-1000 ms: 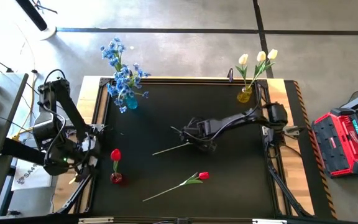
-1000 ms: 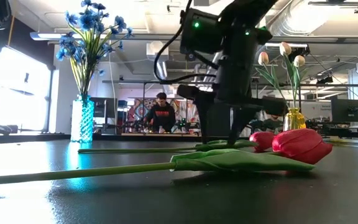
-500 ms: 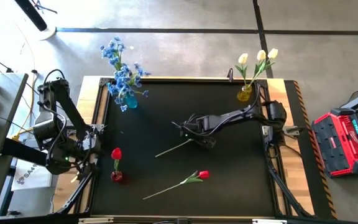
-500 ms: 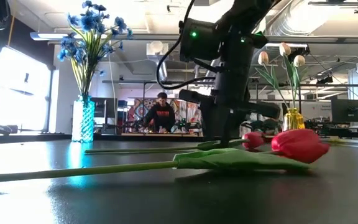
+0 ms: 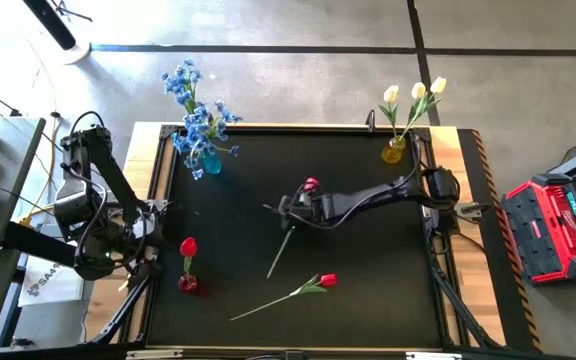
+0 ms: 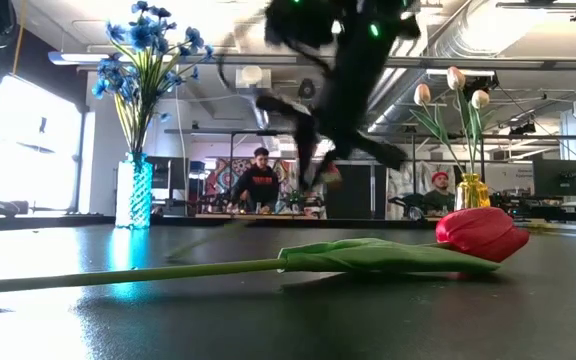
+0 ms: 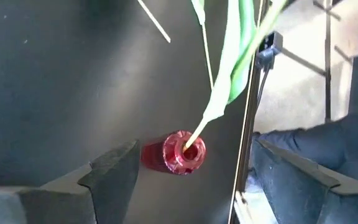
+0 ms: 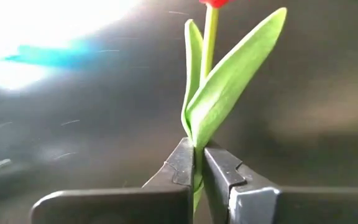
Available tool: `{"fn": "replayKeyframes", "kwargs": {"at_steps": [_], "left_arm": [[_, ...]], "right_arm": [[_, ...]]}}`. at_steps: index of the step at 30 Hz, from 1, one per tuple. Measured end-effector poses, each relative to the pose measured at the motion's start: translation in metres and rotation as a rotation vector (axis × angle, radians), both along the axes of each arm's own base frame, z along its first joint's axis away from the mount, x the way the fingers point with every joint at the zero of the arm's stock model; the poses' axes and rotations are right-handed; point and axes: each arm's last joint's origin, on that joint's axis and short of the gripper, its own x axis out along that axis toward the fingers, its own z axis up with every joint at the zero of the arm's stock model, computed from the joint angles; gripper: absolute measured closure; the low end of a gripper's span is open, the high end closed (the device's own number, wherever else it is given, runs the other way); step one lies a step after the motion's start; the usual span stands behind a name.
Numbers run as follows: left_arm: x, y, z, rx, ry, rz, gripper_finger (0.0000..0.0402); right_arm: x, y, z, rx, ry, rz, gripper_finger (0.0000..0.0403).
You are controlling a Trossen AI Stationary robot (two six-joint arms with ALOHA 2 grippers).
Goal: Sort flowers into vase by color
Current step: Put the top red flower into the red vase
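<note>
My right gripper hangs over the table's middle, shut on a red tulip. The tulip's green stem slants away toward the near edge. A second red tulip lies flat on the table near the front, and shows large in the low view. A third red tulip stands in the red vase at the left. My left gripper waits open above that vase. Blue flowers fill the blue vase, and cream tulips fill the yellow vase. My right gripper pinches the tulip's stem between its two fingers, just where the leaves spring from it. The fingers lie across the stem. The bloom end is lifted clear of the table. Whether the stem's free end rests on the table, I cannot tell.
The black mat is bordered by a wooden frame. A red and black case sits on the floor to the right. Beyond the far edge, people sit in the room.
My right gripper has shut on the tulip's stem and risen, drifting toward the table's left and far edges. The tulip has come up off the table and swung about. Its bloom now points to the far edge and its stem end toward the near edge.
</note>
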Motion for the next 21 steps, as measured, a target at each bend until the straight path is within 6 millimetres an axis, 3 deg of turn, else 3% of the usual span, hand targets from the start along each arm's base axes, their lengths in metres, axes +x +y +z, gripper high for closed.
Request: {"fn": "replayKeyframes", "kwargs": {"at_steps": [11,16,21], "left_arm": [[-0.003,0.015,0.009,-0.060,-0.128,0.113,0.0106],[-0.003,0.025,0.015,0.096,-0.299,0.081,0.0106],[-0.002,0.030,0.020,0.197,-0.444,0.140,0.0106]], "right_arm": [[0.035,0.040,0.100,-0.561,-0.030,0.461,0.0400],[0.052,0.053,0.144,-0.860,-0.108,0.707,0.0400],[0.063,0.058,0.179,-1.142,-0.328,0.872,0.0400]]}}
